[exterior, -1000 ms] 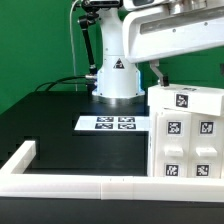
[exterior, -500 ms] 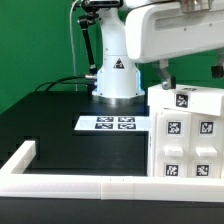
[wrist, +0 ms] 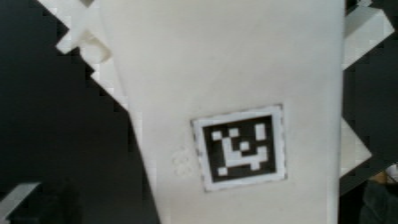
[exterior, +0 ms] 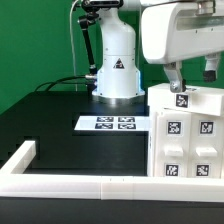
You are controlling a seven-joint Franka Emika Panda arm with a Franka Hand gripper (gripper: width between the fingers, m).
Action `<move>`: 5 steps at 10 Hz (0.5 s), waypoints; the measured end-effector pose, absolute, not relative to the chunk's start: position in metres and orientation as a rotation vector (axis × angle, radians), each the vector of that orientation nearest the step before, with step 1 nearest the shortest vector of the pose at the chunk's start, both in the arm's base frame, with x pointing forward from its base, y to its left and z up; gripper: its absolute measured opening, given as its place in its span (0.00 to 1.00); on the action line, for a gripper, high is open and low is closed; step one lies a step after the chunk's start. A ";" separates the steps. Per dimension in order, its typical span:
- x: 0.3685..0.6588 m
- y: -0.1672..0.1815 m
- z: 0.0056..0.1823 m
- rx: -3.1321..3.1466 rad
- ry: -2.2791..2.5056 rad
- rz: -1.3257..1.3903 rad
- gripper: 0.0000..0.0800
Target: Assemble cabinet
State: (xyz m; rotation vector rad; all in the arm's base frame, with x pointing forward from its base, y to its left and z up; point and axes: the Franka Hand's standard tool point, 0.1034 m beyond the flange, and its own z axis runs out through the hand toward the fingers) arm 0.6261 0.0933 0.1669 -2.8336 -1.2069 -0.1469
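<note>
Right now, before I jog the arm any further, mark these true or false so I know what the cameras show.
1. The cabinet stands at the exterior view's right. True.
2. The gripper is over the marker board. False: it is above the cabinet's top; the marker board lies apart, near the robot base.
3. The cabinet's front shows several square tags. True.
4. The border rail lies on top of the cabinet. False: it lies on the table, along the near edge.
5. The wrist view shows one tag on a white surface. True.
</note>
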 end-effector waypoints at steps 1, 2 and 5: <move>0.624 0.093 0.164 -2.837 -1.196 -0.137 1.00; 0.623 0.093 0.161 -2.839 -1.188 -0.129 1.00; 0.621 0.090 0.155 -2.843 -1.171 -0.114 1.00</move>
